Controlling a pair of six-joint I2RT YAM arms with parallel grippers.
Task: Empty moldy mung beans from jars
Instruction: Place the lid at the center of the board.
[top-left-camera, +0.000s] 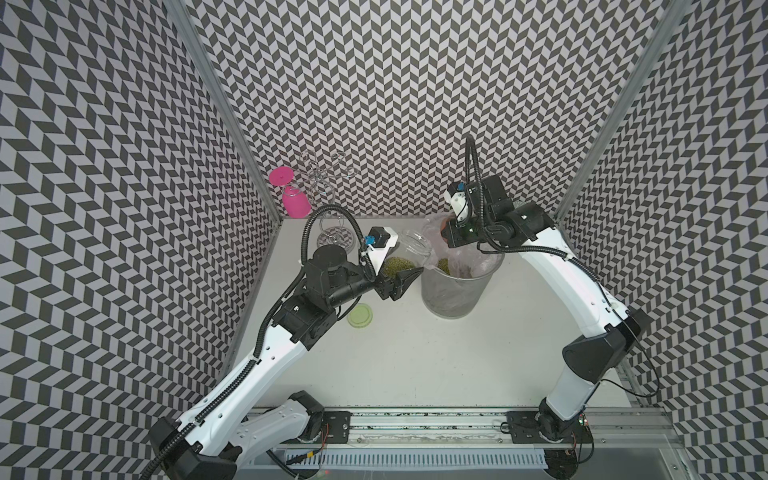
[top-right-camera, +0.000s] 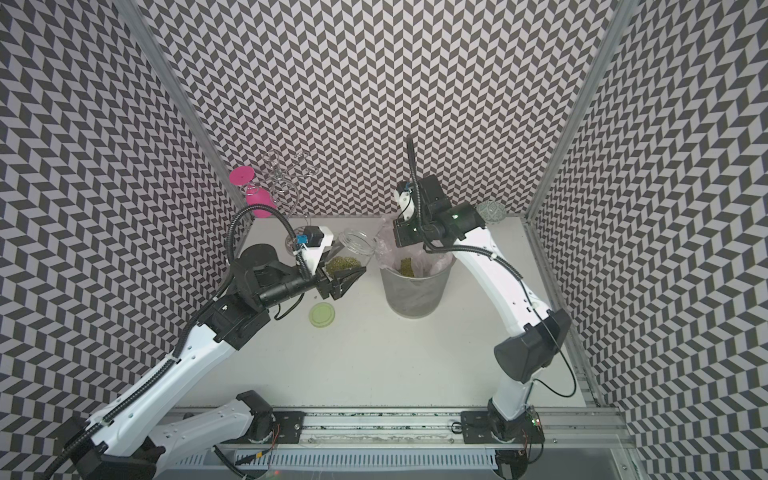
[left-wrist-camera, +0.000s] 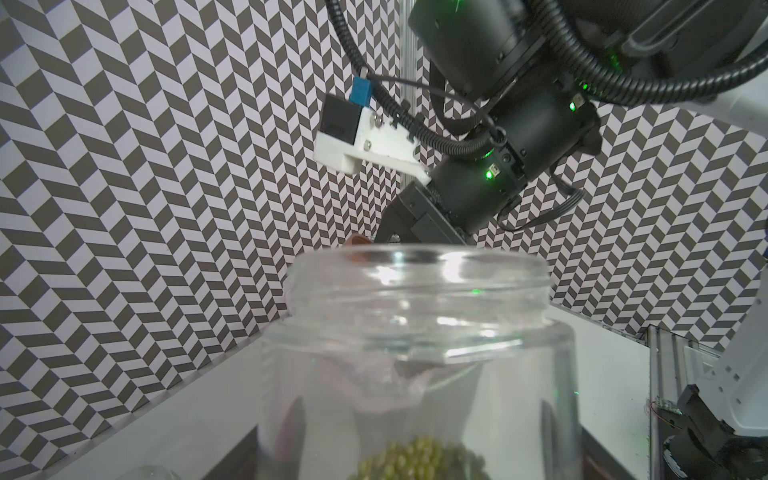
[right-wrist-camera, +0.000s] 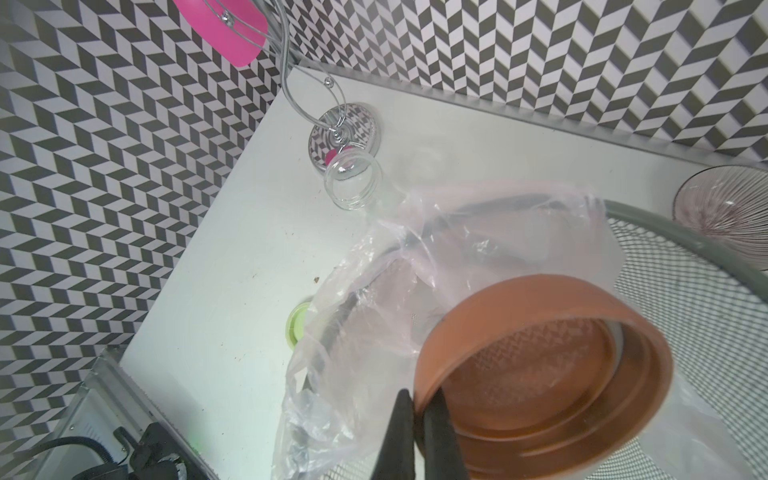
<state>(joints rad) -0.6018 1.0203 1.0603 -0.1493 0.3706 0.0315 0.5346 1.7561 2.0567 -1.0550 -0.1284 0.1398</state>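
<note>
The left end effector (top-left-camera: 400, 266) is clamped on a clear glass jar (top-left-camera: 412, 248), which is tilted, its open mouth near the rim of the plastic-lined bin (top-left-camera: 451, 293). Olive-green mung beans (top-left-camera: 392, 266) lie heaped in its lower end. The right end effector (right-wrist-camera: 419, 419) pinches the orange-brown lid (right-wrist-camera: 540, 357) above the bin. A pale green lid (top-left-camera: 360, 316) lies on the surface (top-left-camera: 415, 365).

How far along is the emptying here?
Done: empty jar stands open, green lid on the table, mung beans in the bin. In hand: left gripper tilts the second jar, beans inside, toward the bin; right gripper pinches the orange lid. Left: pour those out.
</note>
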